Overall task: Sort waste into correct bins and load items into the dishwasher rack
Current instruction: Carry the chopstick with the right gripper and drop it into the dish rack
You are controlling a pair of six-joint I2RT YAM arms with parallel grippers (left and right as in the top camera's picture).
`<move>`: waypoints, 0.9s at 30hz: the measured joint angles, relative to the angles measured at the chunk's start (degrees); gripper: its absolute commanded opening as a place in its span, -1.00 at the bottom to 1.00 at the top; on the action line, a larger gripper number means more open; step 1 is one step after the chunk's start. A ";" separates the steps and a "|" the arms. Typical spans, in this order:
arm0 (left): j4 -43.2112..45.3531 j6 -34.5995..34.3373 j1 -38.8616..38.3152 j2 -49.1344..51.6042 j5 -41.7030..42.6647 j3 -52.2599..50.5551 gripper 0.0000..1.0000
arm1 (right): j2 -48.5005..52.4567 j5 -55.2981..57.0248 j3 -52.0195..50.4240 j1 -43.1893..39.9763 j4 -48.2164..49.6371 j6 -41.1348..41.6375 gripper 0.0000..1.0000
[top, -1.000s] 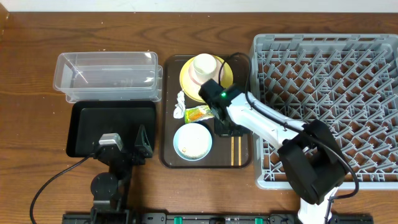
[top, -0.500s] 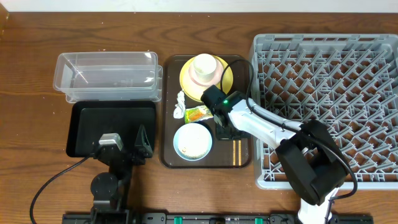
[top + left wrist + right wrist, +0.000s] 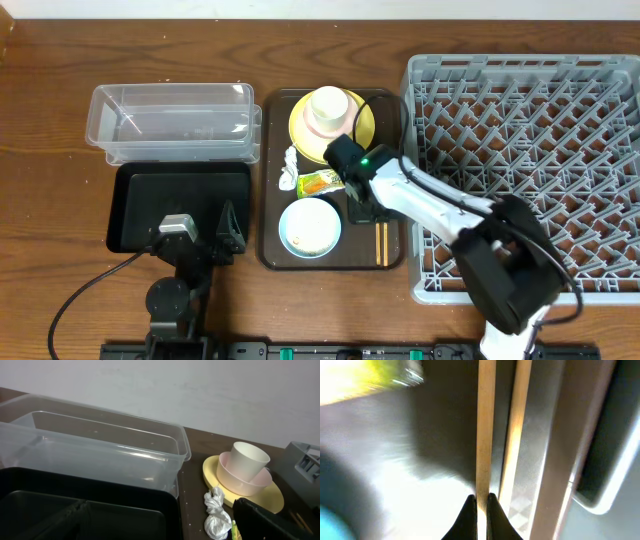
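Note:
My right gripper (image 3: 481,502) is shut on one wooden chopstick (image 3: 485,425); the second chopstick (image 3: 516,435) lies right beside it. Both lie on the dark brown serving tray (image 3: 270,240), the pair (image 3: 380,243) just below the gripper (image 3: 365,205). A white cup (image 3: 330,105) stands in a pale pink bowl (image 3: 318,130) on the yellow plate (image 3: 364,126). A light blue bowl (image 3: 309,227) holds food scraps. The tissue (image 3: 290,165) and the green-and-yellow wrapper (image 3: 320,182) lie between them. My left gripper (image 3: 228,228) rests over the black tray (image 3: 180,195).
The clear tub (image 3: 170,122) stands behind the black tray, also in the left wrist view (image 3: 100,445). The grey dishwasher rack (image 3: 530,150) fills the right side, its left wall close to the chopsticks. The left wrist view shows the tissue (image 3: 216,515) and cup (image 3: 249,459).
The right gripper has shifted slightly over the chopsticks, and the chopstick pair now looks a little closer together. The left arm has not moved.

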 measured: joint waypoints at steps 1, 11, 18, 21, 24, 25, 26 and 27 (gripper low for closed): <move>0.00 0.00 0.00 0.00 0.00 0.00 0.86 | -1.29 0.04 0.59 0.00 0.07 -0.76 -0.98; 0.00 0.00 0.00 0.00 0.00 0.00 0.86 | -20.96 2.01 4.96 -4.04 -0.83 -10.93 -0.98; 0.00 0.00 0.00 0.00 0.00 0.00 0.86 | -25.38 5.31 4.96 -14.21 -4.17 -19.17 -0.99; 0.00 0.00 0.00 0.00 0.00 0.00 0.86 | -25.24 5.84 4.94 -18.27 -4.63 -22.97 -0.98; 0.00 0.02 0.00 0.00 0.00 0.00 0.86 | -24.74 5.97 4.94 -21.14 -4.66 -25.62 -0.98; 0.00 0.00 0.00 0.00 0.00 0.00 0.87 | -24.30 6.01 4.94 -21.94 -4.66 -26.21 -0.98; 0.00 0.00 0.00 0.00 0.00 0.00 0.86 | -23.67 5.99 4.94 -22.75 -4.66 -26.71 -0.98; 0.00 0.00 0.00 0.00 0.00 0.00 0.86 | -22.95 6.01 4.94 -23.45 -4.66 -27.15 -0.98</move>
